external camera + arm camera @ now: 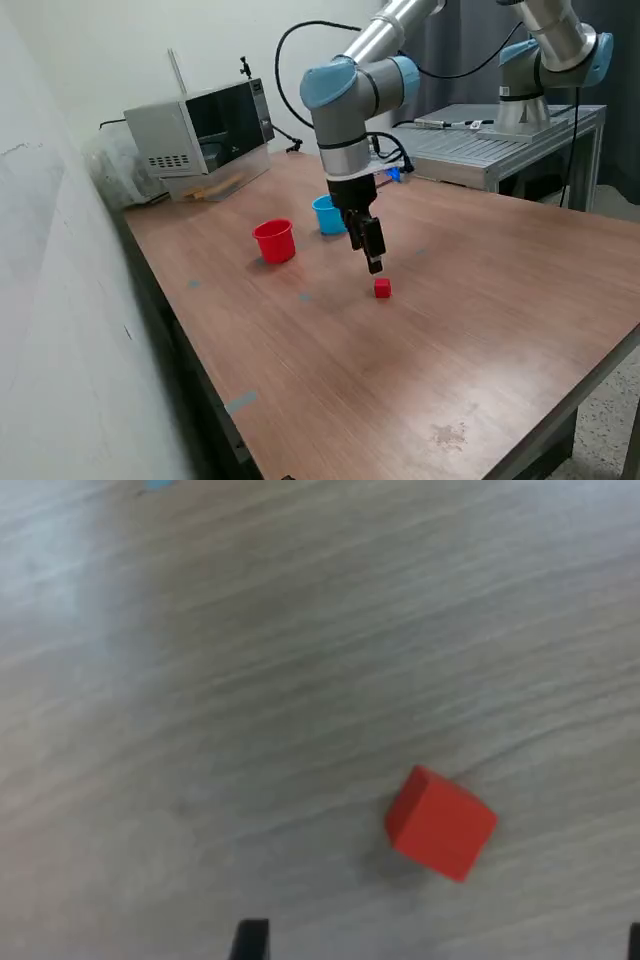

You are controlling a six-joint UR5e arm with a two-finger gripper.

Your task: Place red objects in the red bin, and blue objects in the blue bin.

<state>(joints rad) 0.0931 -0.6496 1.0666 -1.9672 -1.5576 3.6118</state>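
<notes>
Wrist view: jaws wide open, empty, above red cube [440,823].

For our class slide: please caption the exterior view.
Robot pincer hovers just above a tiny red cube on the wooden table, red and blue plastic cups behind.

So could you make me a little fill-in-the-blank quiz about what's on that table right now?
1. The tiny cube lying on the table below the claw is ____ in colour.
2. The red cup stands beside a light ____ cup.
3. The claw is holding ____.
4. Both cups stand ____, openings facing up.

Missing words: red; blue; nothing; upright
</notes>
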